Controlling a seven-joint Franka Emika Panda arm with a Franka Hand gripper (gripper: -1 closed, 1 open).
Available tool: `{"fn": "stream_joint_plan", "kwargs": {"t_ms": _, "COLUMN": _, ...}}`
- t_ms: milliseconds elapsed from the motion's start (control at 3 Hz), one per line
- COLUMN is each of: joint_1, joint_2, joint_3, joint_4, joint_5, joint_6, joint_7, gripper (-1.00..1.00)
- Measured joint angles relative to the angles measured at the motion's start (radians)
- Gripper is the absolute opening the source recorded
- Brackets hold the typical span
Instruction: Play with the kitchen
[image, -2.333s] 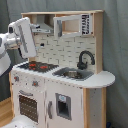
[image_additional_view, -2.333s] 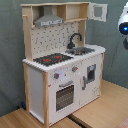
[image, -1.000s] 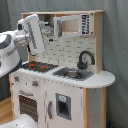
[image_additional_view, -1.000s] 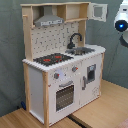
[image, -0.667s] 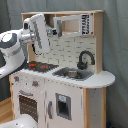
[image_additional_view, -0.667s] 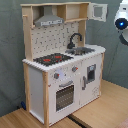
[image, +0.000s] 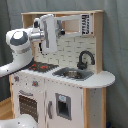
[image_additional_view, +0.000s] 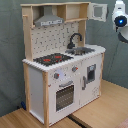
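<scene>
The kitchen (image_additional_view: 60, 75) is white with a pale wood frame. On its left half sits a black stovetop (image_additional_view: 52, 59) with red rings; beside that, a black faucet (image: 84, 59). Behind these runs a white, tile-patterned wall, under a grey hood (image_additional_view: 49, 21). The arm (image: 20, 47) is white and grey.

No legible text, brand, number or sign anywhere in either exterior view.

- The kitchen (image_additional_view: 62, 65): white fronts, wood frame and knobs carry no readable lettering.
- Small upper cabinet (image: 87, 23): dark marks on its white door in the first exterior view, too blurred to read.
- Stovetop (image_additional_view: 53, 59): red rings on black only, no characters.
</scene>
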Motion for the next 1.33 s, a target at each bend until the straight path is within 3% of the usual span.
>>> {"fn": "stream_joint_plan", "kwargs": {"t_ms": 667, "joint_1": -0.056, "joint_2": 0.116, "joint_3": 0.043, "joint_4": 0.08, "joint_5": 0.0, "joint_6": 0.137, "joint_7": -0.072, "gripper": -1.0}}
{"fn": "stream_joint_plan", "kwargs": {"t_ms": 1333, "joint_1": -0.063, "joint_2": 0.207, "joint_3": 0.177, "joint_4": 0.203, "joint_5": 0.003, "joint_6": 0.156, "joint_7": -0.075, "gripper": -1.0}}
